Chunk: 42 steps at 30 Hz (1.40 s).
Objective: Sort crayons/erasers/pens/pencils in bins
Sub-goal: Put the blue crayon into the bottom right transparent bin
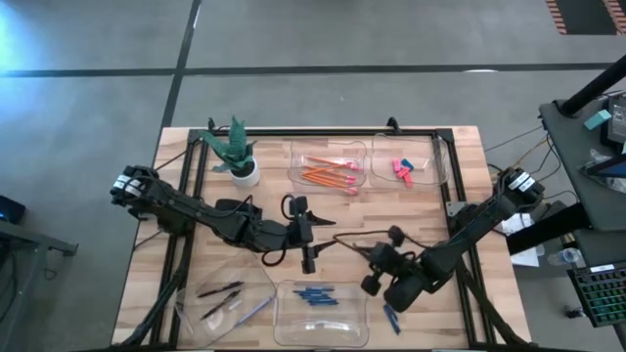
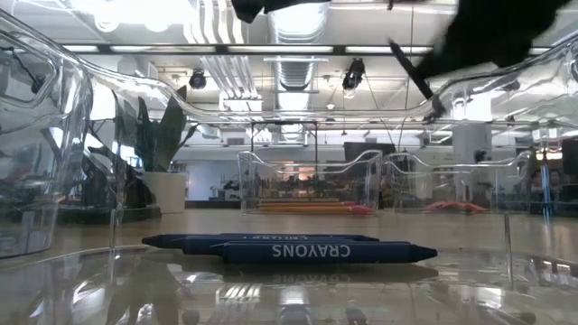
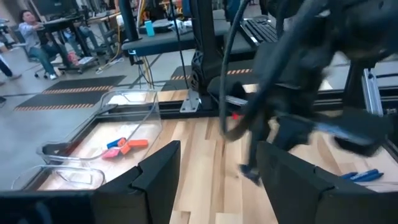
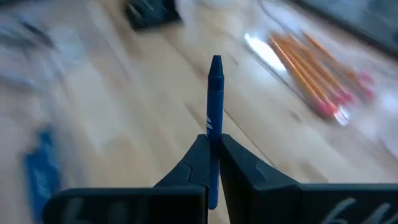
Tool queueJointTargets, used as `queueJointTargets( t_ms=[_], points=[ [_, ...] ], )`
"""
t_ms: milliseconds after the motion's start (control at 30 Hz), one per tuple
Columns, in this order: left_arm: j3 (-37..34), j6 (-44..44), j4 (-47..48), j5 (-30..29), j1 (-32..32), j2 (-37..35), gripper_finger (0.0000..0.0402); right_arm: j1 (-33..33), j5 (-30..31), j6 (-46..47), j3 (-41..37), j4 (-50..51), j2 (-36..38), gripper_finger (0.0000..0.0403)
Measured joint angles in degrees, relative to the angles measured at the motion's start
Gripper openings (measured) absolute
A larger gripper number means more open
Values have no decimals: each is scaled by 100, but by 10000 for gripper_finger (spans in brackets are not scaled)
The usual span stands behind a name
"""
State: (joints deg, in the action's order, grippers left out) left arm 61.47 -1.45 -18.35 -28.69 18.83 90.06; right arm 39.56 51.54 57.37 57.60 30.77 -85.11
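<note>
so on the bench, going left to right: the pens (image 1: 223, 298) sit in the bin (image 1: 191, 318) at the front left corner. the left gripper (image 1: 307, 244) hangs over the middle of the bench, fingers spread apart, holding nothing. the crayons (image 1: 315, 295) lie in the bin (image 1: 284, 328) at the front edge, middle. the pencils (image 1: 331, 175) are in a back-edge bin (image 1: 296, 156), the erasers (image 1: 402, 169) in the bin (image 1: 438, 161) right of it. the right gripper (image 4: 212, 144) is pinched tight on one blue crayon (image 4: 214, 93), hovering just right of the crayon bin. my worry: it's gripped near its middle with about half of it sticking out, so it could pivot or slip and land on the wood beside the bin, or clip the rim on the way in.
</note>
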Motion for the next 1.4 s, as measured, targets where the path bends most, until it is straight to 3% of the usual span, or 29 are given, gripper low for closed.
queueJointTargets(
  t_ms=[167,333,700,1067,1267,1400],
  points=[
    [-2,-48,150,-82,-2,0,198,-22,-417,-1705,9,-1989,-31,13],
    [-2,-51,193,-323,-2,0,198,-23,-1495,-2178,11,-3104,-38,13],
    [-4,-48,308,-332,-7,0,198,-30,-2474,-1540,13,-3962,-775,13],
    [-7,-46,352,-332,-7,0,198,-71,-2981,-1470,33,-4533,-1450,13],
    [-9,-38,345,-332,-7,0,198,-72,-3084,-1836,553,-4426,-1876,13],
    [-9,90,345,-332,0,0,198,-82,-3202,-2077,1144,-3477,-2033,13]
  ],
)
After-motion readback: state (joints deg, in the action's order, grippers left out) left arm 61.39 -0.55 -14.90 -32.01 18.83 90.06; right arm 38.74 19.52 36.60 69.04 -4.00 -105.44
